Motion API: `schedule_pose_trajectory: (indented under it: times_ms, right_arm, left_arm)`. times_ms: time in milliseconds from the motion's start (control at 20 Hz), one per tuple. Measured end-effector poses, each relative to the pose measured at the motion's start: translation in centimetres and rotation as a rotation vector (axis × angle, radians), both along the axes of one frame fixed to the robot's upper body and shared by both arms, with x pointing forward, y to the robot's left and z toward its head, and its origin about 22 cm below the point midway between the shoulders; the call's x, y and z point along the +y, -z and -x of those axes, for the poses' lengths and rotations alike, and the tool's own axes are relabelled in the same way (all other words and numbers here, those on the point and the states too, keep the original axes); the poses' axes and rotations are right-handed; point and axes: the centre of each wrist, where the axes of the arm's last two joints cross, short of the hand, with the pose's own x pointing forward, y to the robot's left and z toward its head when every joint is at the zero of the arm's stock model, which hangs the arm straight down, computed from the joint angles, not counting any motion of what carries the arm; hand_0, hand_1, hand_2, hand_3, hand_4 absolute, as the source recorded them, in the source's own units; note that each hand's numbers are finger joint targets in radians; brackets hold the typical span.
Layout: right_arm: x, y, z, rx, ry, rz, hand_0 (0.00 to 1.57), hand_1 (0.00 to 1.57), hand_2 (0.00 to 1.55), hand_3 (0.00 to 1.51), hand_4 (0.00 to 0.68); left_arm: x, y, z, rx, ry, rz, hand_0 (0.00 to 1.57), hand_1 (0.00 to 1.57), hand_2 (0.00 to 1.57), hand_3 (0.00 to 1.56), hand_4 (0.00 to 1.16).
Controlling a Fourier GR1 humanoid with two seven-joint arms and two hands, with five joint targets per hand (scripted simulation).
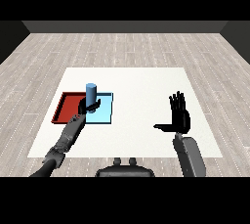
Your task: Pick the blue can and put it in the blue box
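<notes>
The blue can (pixel 91 93) stands upright at the left part of the light blue tray (pixel 105 112), near the border with the red tray (pixel 65 106). My left hand (pixel 90 105) is curled round the can's lower part, with its forearm reaching in from the lower left. The can's base is hidden behind the hand, so I cannot tell whether it rests on the tray floor. My right hand (pixel 179 116) is held up over the right side of the table, fingers straight and thumb spread, holding nothing.
The two trays lie side by side at the left of the white table (pixel 141 86). Wooden floor surrounds the table on all sides.
</notes>
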Motion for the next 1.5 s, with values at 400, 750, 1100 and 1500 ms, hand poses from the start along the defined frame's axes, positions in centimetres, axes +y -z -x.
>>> schedule_pose_trajectory:
  times_ms: [400, 750, 1100, 1500]
  right_arm:
    - [0.6, 1.0, -2.5, 0.046, 0.018, -0.017, 0.00, 0.00, 0.00, 0.00, 0.000]
    - [-0.1, 2.7, -2.3, 0.068, 0.034, -0.024, 0.00, 0.00, 0.00, 0.00, 0.000]
    - [-0.5, 2.9, -2.2, 0.063, 0.033, -0.032, 0.00, 0.00, 0.00, 0.00, 0.000]
    - [-0.2, 2.8, -2.7, 0.056, 0.012, -0.062, 0.00, 0.00, 0.00, 0.00, 0.000]
  left_arm:
    - [1.2, 0.9, -1.1, 0.219, -0.090, -0.109, 1.56, 1.56, 1.47, 1.29, 0.97]
    - [-0.3, 2.7, -0.3, 0.365, -0.064, -0.188, 1.50, 1.50, 1.40, 0.54, 0.85]
    - [-0.8, 3.2, -0.1, 0.441, -0.032, -0.187, 0.32, 0.32, 0.38, 0.47, 0.77]
    - [-1.2, 3.2, -0.2, 0.398, -0.085, -0.210, 0.00, 0.00, 0.00, 0.00, 0.00]
